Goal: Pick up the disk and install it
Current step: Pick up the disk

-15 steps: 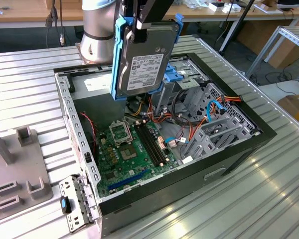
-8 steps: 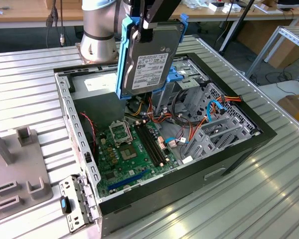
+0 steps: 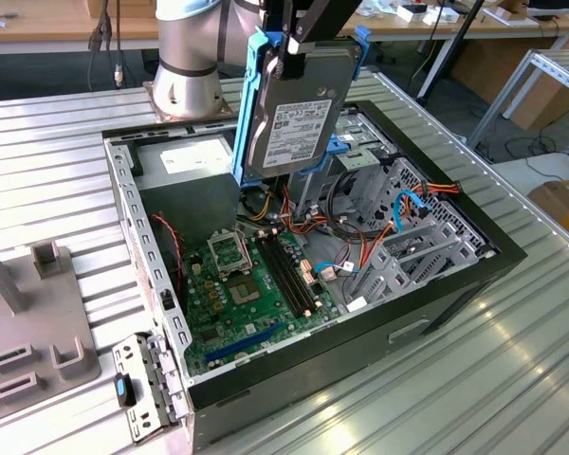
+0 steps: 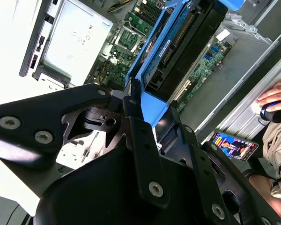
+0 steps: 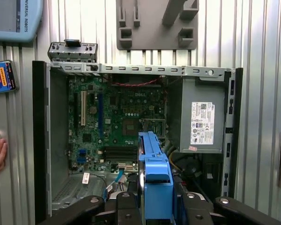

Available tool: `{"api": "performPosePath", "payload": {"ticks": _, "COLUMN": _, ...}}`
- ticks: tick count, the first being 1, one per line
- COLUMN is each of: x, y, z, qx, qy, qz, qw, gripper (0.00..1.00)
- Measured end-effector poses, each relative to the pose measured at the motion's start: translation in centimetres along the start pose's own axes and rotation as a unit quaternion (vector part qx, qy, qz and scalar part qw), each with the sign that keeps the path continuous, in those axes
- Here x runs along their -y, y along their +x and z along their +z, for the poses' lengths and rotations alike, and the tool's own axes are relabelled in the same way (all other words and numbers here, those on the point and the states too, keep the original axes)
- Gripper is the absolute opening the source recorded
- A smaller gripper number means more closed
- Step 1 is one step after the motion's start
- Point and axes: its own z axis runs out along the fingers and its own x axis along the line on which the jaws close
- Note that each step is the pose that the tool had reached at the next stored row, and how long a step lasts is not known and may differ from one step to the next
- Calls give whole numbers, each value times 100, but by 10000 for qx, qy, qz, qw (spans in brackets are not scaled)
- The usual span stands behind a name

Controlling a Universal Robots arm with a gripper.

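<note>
The disk (image 3: pixel 299 109), a silver-grey hard drive with a white label and blue bracket rails, hangs upright in the air above the open computer case (image 3: pixel 455 284). My gripper (image 3: pixel 289 38) is shut on the disk's top edge. In the first wrist view the disk (image 5: pixel 154 183) shows edge-on as a blue rail between the black fingers (image 5: pixel 126 201), over the motherboard (image 5: pixel 117 122). In the second wrist view the disk (image 4: pixel 178 42) is clamped between the black gripper (image 4: pixel 152 112) links, with its blue rail and circuit side showing.
The grey power-supply box (image 3: pixel 194 161) with a white label sits in the case's back corner. A metal drive cage (image 3: pixel 408 237) with orange and blue cables lies at the exterior view's right. A grey fixture (image 3: pixel 28 313) stands on the slatted table. A person's hand (image 4: pixel 276 98) and a phone (image 4: pixel 234 145) are nearby.
</note>
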Motion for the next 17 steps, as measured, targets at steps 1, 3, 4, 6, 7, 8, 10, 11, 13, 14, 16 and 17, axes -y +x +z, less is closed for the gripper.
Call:
{"api": "performPosePath", "payload": {"ticks": 1, "x": 0, "y": 5, "z": 0, "qx": 0, "qy": 0, "qz": -2, "qw": 10000, "gripper": 37}}
{"api": "performPosePath", "payload": {"ticks": 3, "x": 0, "y": 35, "z": 0, "qx": 1, "qy": 0, "qz": -4, "qw": 10000, "gripper": 37}}
{"api": "performPosePath", "payload": {"ticks": 4, "x": 0, "y": 50, "z": -1, "qx": 0, "qy": 0, "qz": -5, "qw": 10000, "gripper": 37}}
{"api": "performPosePath", "payload": {"ticks": 6, "x": 1, "y": 77, "z": -2, "qx": 0, "qy": 0, "qz": -7, "qw": 10000, "gripper": 37}}
{"api": "performPosePath", "payload": {"ticks": 7, "x": 0, "y": 86, "z": -2, "qx": 1, "qy": 0, "qz": -8, "qw": 10000, "gripper": 37}}
{"api": "performPosePath", "payload": {"ticks": 8, "x": 0, "y": 90, "z": -2, "qx": 0, "qy": 0, "qz": -8, "qw": 10000, "gripper": 37}}
{"api": "performPosePath", "payload": {"ticks": 10, "x": 1, "y": 92, "z": -2, "qx": 1, "qy": 0, "qz": -9, "qw": 10000, "gripper": 37}}
{"api": "performPosePath", "payload": {"ticks": 11, "x": 1, "y": 93, "z": -2, "qx": 0, "qy": 0, "qz": -9, "qw": 10000, "gripper": 37}}
{"api": "performPosePath", "payload": {"ticks": 13, "x": 1, "y": 96, "z": -2, "qx": 1, "qy": 0, "qz": -12, "qw": 10000, "gripper": 37}}
{"api": "performPosePath", "payload": {"ticks": 14, "x": 1, "y": 98, "z": -2, "qx": 1, "qy": 0, "qz": -14, "qw": 10000, "gripper": 37}}
{"api": "performPosePath", "payload": {"ticks": 16, "x": 1, "y": 99, "z": -2, "qx": 1, "qy": 0, "qz": -15, "qw": 10000, "gripper": 37}}
{"api": "performPosePath", "payload": {"ticks": 17, "x": 1, "y": 105, "z": -2, "qx": 1, "qy": 0, "qz": -17, "qw": 10000, "gripper": 37}}
